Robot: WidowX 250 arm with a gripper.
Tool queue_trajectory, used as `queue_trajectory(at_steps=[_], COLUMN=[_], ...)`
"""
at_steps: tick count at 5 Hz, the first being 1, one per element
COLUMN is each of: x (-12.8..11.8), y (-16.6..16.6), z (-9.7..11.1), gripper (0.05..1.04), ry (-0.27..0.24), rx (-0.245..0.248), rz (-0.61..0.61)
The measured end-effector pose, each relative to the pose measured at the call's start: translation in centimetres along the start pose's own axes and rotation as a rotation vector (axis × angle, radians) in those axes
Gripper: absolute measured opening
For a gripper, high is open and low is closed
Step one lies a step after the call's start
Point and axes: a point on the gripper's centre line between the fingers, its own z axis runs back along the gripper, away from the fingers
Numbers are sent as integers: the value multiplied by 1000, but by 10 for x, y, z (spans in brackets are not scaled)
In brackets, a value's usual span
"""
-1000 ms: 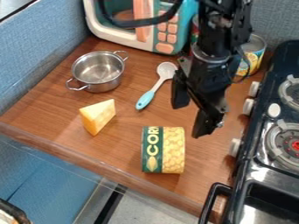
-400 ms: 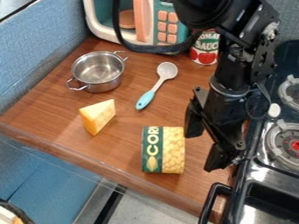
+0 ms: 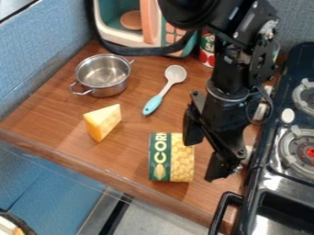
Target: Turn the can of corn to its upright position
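While the green-and-yellow cylindrical corn can lies sideways on the brown wood-grain counter, the black two-finger gripper hangs near it, fingers released and spread.

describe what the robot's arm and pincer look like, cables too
The black, jointed arm is rounded higher up, angular lower down, with small silvery bolts and a greyish ring. A thick black cable loops beside it; a thin dark cable curls lower. The black pincer has two blunt, blocky fingers.
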Motion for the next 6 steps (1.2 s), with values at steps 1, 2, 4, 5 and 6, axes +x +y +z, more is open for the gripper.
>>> queue_trajectory(at_steps=[1,2,4,5,6], x=[-1,-6,9,11,21], y=[2,4,7,8,-5], z=[6,3,-8,-9,-13], gripper=[1001,1001,1001,1001,998], ry=[-19,-19,-7,-10,-23], rx=[5,2,-12,-12,-20], rz=[1,25,15,14,-11])
